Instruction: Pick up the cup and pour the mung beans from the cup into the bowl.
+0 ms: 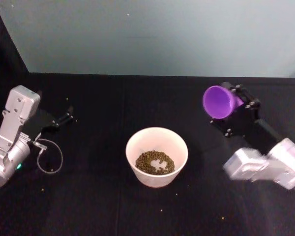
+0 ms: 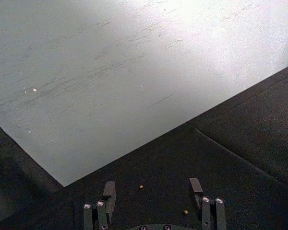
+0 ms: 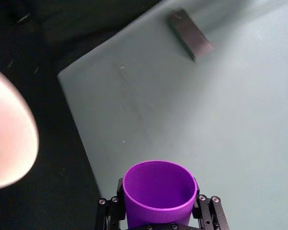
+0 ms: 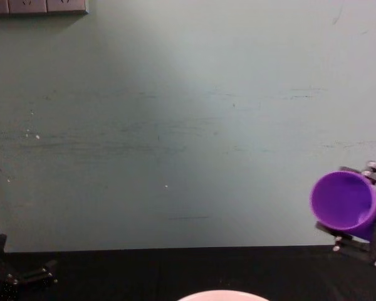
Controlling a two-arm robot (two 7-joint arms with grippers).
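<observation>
my right gripper (image 1: 234,105) grasping cup (image 1: 218,102), tilted, right of bowl (image 1: 157,156) | beans (image 1: 155,162) in bowl | my left gripper (image 2: 153,191) released

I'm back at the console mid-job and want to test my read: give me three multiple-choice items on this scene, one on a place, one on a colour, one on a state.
1. Where are the beans?
A. In the cup
B. In the bowl
C. Heaped on the table

2. What colour is the cup?
A. Purple
B. Green
C. White

3. What is the right gripper doing?
A. Open, parked
B. Shut on the bowl
C. Shut on the cup, tipped

Answers:
1. B: the beans lie in the bowl, and the cup looks empty inside.
2. A: the cup is bright purple in every view.
3. C: the right gripper clamps the cup, held tilted in the air to the right of the bowl. The left gripper sits open, parked at the left.
</observation>
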